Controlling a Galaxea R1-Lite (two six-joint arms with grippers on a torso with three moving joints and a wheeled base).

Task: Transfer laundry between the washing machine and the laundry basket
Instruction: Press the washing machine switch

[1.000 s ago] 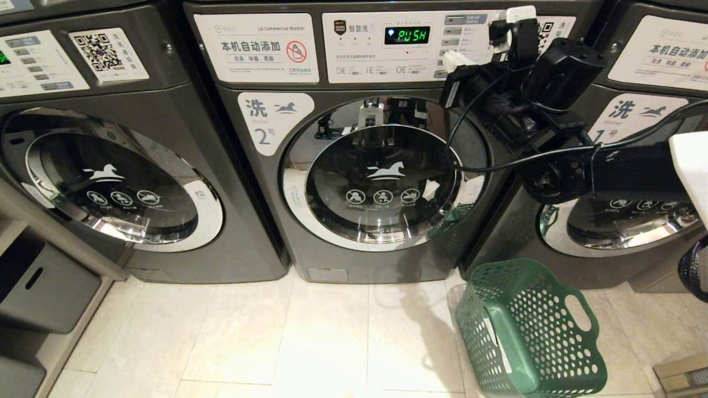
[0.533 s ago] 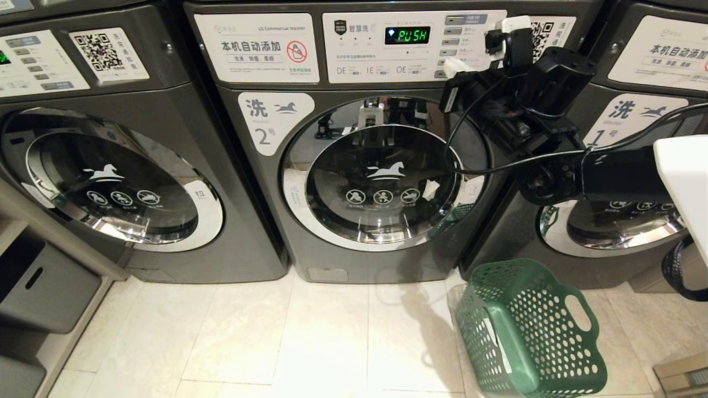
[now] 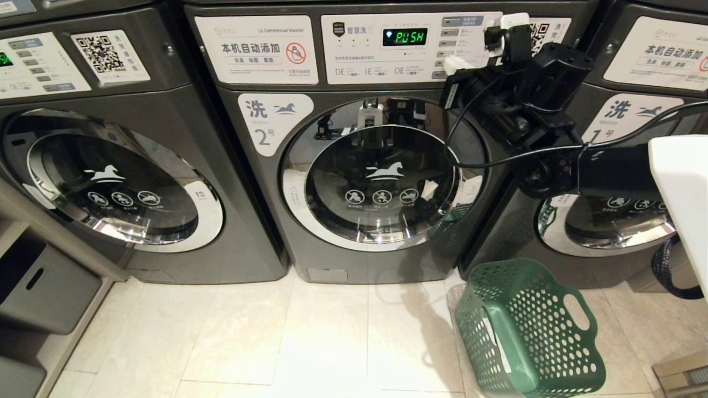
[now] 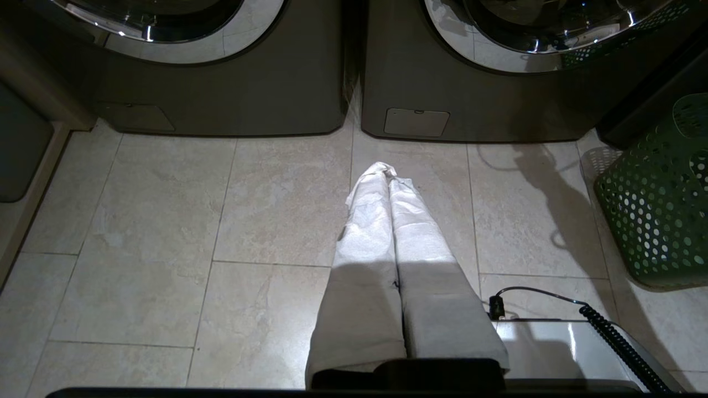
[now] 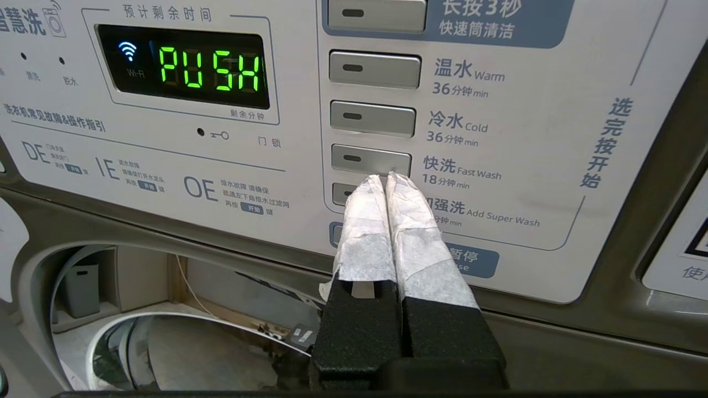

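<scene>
My left gripper [image 4: 390, 182] hangs pinched together over the floor [image 4: 166, 221]. The laundry basket [image 3: 528, 331] sits just ahead on the right. Further off, my right gripper [image 5: 385, 182], fingers together, is at the washing machine [image 3: 354, 166] panel, by the Fast Wash button [image 5: 370, 160].

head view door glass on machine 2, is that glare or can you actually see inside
Head view: the washing machine door mirrors the room, so the drum is hidden. Left wrist view: the shut left gripper is brightly lit at the tips and shadowed nearer the camera. Right wrist view: the display reads sharp.
</scene>
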